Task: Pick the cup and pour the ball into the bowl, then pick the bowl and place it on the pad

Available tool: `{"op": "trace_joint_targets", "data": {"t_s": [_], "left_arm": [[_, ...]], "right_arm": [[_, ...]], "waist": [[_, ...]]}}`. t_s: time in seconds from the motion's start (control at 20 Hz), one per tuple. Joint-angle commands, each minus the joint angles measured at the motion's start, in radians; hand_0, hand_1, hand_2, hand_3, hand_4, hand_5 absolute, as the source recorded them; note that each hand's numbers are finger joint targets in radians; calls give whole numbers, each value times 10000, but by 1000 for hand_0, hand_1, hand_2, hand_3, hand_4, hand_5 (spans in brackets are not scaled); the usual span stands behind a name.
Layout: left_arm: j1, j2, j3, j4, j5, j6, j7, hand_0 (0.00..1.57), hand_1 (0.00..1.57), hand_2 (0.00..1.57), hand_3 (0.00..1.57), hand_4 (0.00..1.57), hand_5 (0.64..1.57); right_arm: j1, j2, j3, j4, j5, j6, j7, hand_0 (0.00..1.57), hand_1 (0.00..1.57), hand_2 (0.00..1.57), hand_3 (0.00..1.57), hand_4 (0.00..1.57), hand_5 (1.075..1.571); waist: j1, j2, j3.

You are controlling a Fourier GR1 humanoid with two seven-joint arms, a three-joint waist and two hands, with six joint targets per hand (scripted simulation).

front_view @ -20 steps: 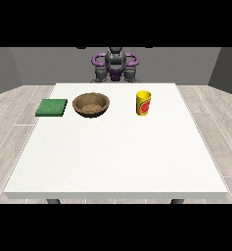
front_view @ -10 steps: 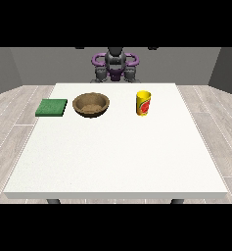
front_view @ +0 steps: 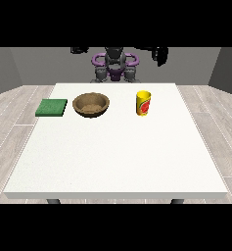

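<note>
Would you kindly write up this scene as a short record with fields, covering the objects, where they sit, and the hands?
table: white
pad: green, flat, toward the view's left
bowl: brown, upright, just right of the pad, apart from it
cup: yellow with a red mark, upright, right of the bowl
ball: not visible
hand at view's right: raised above the far edge, touching nothing
hand at view's left: raised near the top, touching nothing
task stage: cup not yet picked

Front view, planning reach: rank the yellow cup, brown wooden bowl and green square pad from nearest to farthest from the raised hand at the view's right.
From the hand at the view's right:
1. Yellow cup, right of centre.
2. Brown wooden bowl, left of centre.
3. Green square pad, far left.
</note>
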Motion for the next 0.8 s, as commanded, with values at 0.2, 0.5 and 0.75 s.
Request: {"op": "trace_joint_targets", "data": {"t_s": [0.2,0.5,0.75], "left_arm": [[1048,-485,29,2086,-708,-229,-3359,0,0,0,0,0,1409],[783,-74,579,4914,-698,-785,-5423,0,0,0,0,0,1403],[233,-392,282,6307,-1006,-364,-5593,0,0,0,0,0,1444]], "right_arm": [[-170,-656,-1356,-492,-722,866,-371,0,0,0,0,0,1568],[390,-598,-1101,-1272,-631,1085,56,0,0,0,0,0,1568],[825,-427,-1399,-1180,-633,1064,375,0,0,0,0,0,1568]], "waist": [[23,837,-1],[-390,786,-6],[-238,78,-2]]}}
